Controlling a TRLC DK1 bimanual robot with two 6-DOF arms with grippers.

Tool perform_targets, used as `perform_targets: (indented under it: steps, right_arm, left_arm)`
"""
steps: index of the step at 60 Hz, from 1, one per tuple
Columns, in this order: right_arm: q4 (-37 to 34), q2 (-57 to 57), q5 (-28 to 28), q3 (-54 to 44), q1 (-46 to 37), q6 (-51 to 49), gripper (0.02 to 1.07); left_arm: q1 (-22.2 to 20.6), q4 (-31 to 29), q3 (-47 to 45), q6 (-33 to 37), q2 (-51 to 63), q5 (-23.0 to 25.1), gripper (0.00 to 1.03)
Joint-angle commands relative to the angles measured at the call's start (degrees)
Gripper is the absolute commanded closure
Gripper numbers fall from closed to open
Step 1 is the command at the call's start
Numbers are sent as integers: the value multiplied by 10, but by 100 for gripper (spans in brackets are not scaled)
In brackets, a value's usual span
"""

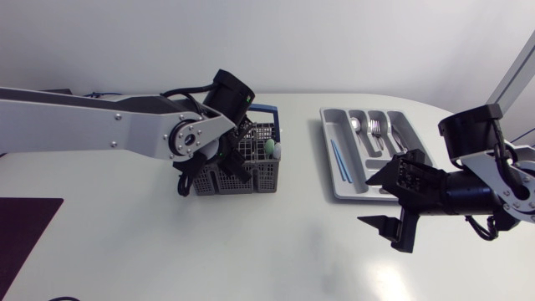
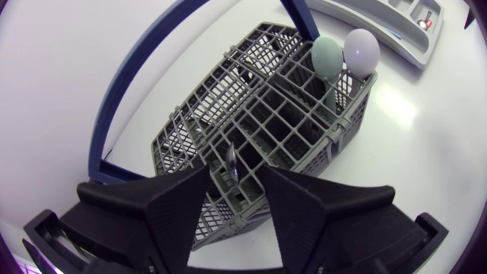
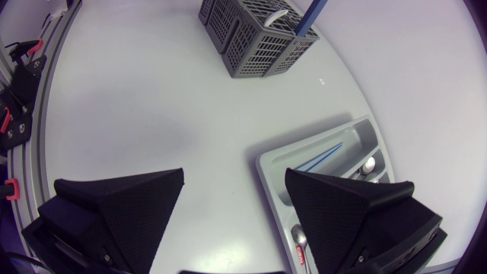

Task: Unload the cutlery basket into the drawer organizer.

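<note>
Head view shows a pale worktop (image 1: 125, 259) with a dark patch (image 1: 25, 226) at one corner. The grey cutlery basket (image 1: 259, 176) sits mid-surface, left tool (image 2: 236, 179) open over its grid — the drawer organizer (image 1: 328, 155) lies near the wide-open right tool (image 3: 234, 183).

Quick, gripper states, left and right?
Left gripper: open, straddling a metal handle in the basket.
Right gripper: open, empty.
</note>
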Motion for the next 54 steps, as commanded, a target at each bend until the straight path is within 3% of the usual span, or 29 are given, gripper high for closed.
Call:
perform_targets:
  steps: [1, 16, 20, 23, 27, 54]
  right_arm:
    - [6, -3, -3, -14, -6, -7, 11]
    - [6, -3, -6, -17, -12, -12, 11]
    - [6, -3, -6, -18, -14, -13, 11]
    - [6, -3, -6, -18, -14, -14, 11]
    - [6, -3, -7, -18, -14, -14, 11]
    - [6, -1, -7, -24, -9, -11, 11]
  left_arm:
    - [7, 7, 16, -8, 15, -5, 55]
    - [15, 25, 18, -5, 27, -5, 61]
    - [15, 26, 18, -4, 29, -5, 67]
    - [14, 27, 19, -1, 33, -5, 87]
    - [13, 28, 18, 0, 33, -5, 100]
    - [12, 30, 0, 2, 9, -5, 100]
